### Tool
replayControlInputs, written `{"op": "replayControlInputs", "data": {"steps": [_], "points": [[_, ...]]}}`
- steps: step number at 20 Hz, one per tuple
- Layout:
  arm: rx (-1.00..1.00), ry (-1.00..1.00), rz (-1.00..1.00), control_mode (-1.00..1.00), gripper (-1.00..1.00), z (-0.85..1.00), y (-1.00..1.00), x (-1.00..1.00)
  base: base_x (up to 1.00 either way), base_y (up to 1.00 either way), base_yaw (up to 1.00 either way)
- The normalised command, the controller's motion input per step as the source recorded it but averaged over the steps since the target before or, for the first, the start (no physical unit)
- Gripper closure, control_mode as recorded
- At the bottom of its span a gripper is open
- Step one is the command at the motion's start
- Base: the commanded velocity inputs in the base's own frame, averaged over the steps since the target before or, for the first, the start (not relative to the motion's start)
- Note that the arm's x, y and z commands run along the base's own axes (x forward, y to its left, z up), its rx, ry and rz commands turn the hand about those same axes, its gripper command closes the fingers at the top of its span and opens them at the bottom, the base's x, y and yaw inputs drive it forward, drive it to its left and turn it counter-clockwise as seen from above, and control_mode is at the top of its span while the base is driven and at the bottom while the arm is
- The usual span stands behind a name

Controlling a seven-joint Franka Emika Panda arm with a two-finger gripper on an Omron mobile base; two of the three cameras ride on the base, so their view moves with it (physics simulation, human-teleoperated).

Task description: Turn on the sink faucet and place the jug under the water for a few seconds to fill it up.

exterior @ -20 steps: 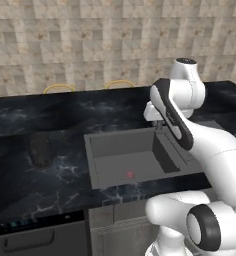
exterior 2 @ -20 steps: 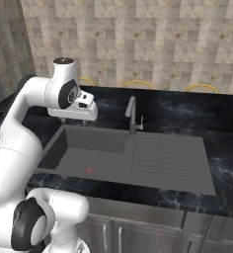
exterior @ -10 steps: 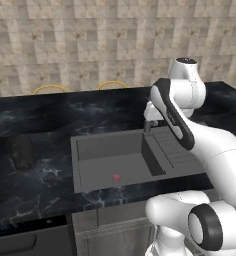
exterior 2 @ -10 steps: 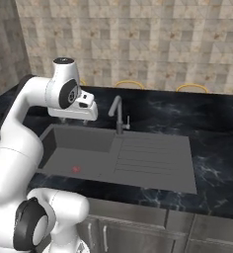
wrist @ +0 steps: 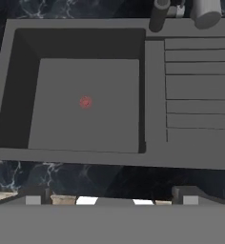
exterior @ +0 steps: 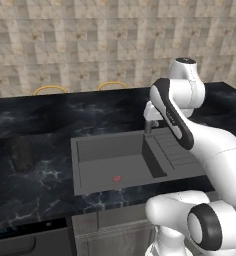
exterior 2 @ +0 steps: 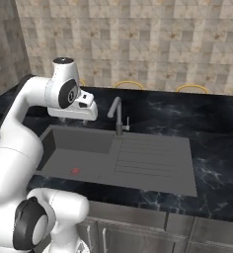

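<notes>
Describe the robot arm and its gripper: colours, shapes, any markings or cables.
The arm is glossy white, built of thick rounded tube segments with dark grey disc-shaped joint caps. Its hand is a boxy white block. The gripper has two small dark grey fingertips. No cables show, but one dark joint cap has a small light symbol.

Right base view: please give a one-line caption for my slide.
Franka arm raised above the dry sink, faucet off, end effector empty.
</notes>
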Motion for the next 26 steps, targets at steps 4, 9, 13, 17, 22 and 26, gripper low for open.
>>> {"op": "replayControlInputs", "data": {"steps": [4,9,13,17,22,26], "points": [[0.00,0.00,0.00,1.00,-1.00,0.00,0.00,0.00,0.00,0.00,0.00],[0.00,0.00,0.00,1.00,-1.00,0.00,0.00,0.00,0.00,0.00,0.00],[0.00,-0.10,0.03,-1.00,-1.00,-0.12,-0.23,0.00,0.00,-0.02,0.00],[0.09,-0.33,0.16,-1.00,-1.00,-0.43,-0.82,0.00,0.00,0.00,0.00],[0.23,-0.51,0.36,-1.00,-1.00,-0.50,-1.00,0.11,0.00,0.00,0.00],[0.23,-0.54,0.55,-1.00,-1.00,-0.29,-0.82,0.54,0.00,0.00,0.00]]}}
